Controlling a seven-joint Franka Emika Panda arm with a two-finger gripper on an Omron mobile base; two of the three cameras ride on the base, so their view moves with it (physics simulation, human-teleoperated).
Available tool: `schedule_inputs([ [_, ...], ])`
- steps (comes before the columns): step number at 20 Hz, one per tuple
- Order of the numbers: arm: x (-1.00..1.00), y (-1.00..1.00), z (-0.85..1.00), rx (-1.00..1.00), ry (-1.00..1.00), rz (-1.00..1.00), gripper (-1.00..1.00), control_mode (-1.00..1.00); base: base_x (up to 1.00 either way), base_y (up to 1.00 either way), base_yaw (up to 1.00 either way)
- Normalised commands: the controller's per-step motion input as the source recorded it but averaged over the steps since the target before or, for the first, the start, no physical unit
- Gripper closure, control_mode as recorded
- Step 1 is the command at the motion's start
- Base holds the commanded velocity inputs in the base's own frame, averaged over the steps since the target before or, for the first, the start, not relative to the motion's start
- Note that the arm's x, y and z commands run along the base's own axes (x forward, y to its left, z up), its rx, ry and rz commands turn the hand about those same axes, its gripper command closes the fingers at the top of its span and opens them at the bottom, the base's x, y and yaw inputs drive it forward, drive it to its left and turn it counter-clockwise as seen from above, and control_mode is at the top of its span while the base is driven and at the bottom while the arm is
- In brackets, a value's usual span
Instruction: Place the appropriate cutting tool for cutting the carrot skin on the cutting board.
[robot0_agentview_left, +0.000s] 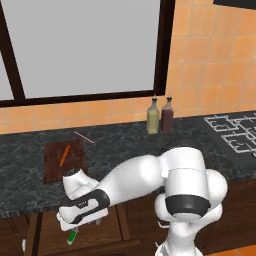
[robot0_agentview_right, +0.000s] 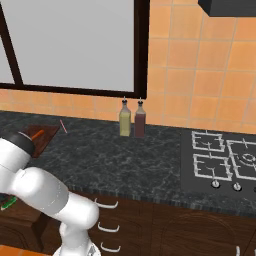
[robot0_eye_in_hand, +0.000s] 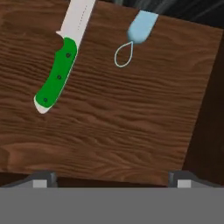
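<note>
One peeler (robot0_eye_in_hand: 141, 27), one green-handled knife (robot0_eye_in_hand: 57, 76), one carrot (robot0_agentview_left: 64, 155), one cutting board (robot0_agentview_left: 52, 167), one thin pink stick (robot0_agentview_left: 83, 136), two bottles: one yellowish (robot0_agentview_left: 152, 118), one dark red (robot0_agentview_left: 167, 116).

Grainy matt wood under a glossy green plastic-looking knife handle (robot0_eye_in_hand: 56, 76) and smooth light-blue peeler (robot0_eye_in_hand: 141, 27).

Home kitchen, rendered. Dark speckled stone counter (robot0_agentview_left: 130, 142) w/ brown cabinets (robot0_agentview_right: 165, 225) & drawer handles below, orange tile wall (robot0_agentview_right: 200, 75), big dark-framed window (robot0_agentview_left: 85, 50). Gas hob (robot0_agentview_right: 222, 160) w/ knobs at right; two condiment bottles (robot0_agentview_right: 132, 120) by the wall; cutting board (robot0_agentview_left: 62, 160) w/ carrot (robot0_agentview_left: 64, 156).
</note>
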Motion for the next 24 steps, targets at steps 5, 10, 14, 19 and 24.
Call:
schedule_inputs([
  [5,-0.12,0.15,-0.72,0.0,0.03,0.0,-1.0,-1.0,0.0,0.0,0.0],
  [10,-0.18,0.13,-0.52,-0.01,0.11,0.0,-1.0,-1.0,0.0,0.0,0.0],
  [14,-0.58,0.03,-0.15,0.0,0.1,0.0,-1.0,-1.0,0.0,0.0,0.0],
  [19,-0.9,0.01,0.0,0.0,0.08,0.0,-1.0,-1.0,0.0,0.0,0.0],
  [24,-0.96,0.0,0.0,0.0,0.1,0.0,-1.0,-1.0,0.0,0.0,0.0],
])
